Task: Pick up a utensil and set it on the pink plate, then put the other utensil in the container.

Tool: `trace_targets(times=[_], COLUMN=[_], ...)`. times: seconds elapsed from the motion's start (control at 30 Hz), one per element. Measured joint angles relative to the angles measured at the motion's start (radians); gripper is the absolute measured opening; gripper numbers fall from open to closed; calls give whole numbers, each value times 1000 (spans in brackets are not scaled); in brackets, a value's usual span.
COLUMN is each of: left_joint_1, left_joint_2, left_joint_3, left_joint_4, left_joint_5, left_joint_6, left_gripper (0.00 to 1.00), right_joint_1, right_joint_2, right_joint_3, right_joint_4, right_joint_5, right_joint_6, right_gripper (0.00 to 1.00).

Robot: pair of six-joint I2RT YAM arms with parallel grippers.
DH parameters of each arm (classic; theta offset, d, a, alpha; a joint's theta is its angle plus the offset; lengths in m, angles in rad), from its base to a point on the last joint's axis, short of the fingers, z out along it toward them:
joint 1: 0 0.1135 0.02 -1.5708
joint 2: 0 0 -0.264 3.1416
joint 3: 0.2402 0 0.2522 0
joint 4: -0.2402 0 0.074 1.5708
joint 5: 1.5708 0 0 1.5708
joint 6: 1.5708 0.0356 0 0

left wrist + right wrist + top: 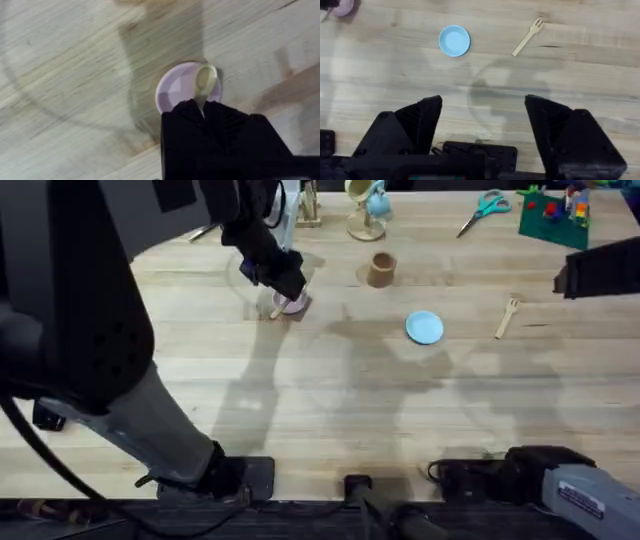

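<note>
Left end effector (204, 107), pinching the utensil (205, 82) over the pink plate (177, 90) at upper left of the desk (330, 390); right end effector (482, 125) spread, the other utensil (507, 317) at right.

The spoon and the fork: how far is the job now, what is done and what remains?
Nothing is finished yet. In hand: the left gripper is shut on the spoon, whose bowl lies over the pink plate; it is not released. Left: the fork lies on the table, apart from the brown container. The right gripper is open, holding nothing.
</note>
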Motion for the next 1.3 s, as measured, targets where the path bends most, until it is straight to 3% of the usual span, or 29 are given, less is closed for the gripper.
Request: trace_targets(times=[0.7,1.3], left_joint_1=[0,0], left_joint_2=[0,0], left_joint_3=[-6,-6], left_joint_4=[23,14], left_joint_5=[-27,-30], left_joint_6=[0,0], left_gripper=[113,454], right_joint_1=[0,0], right_joint_2=[0,0], right_joint_3=[0,0], right_joint_4=[0,0], right_joint_5=[0,0], right_joint_6=[0,0], right_gripper=[995,996])
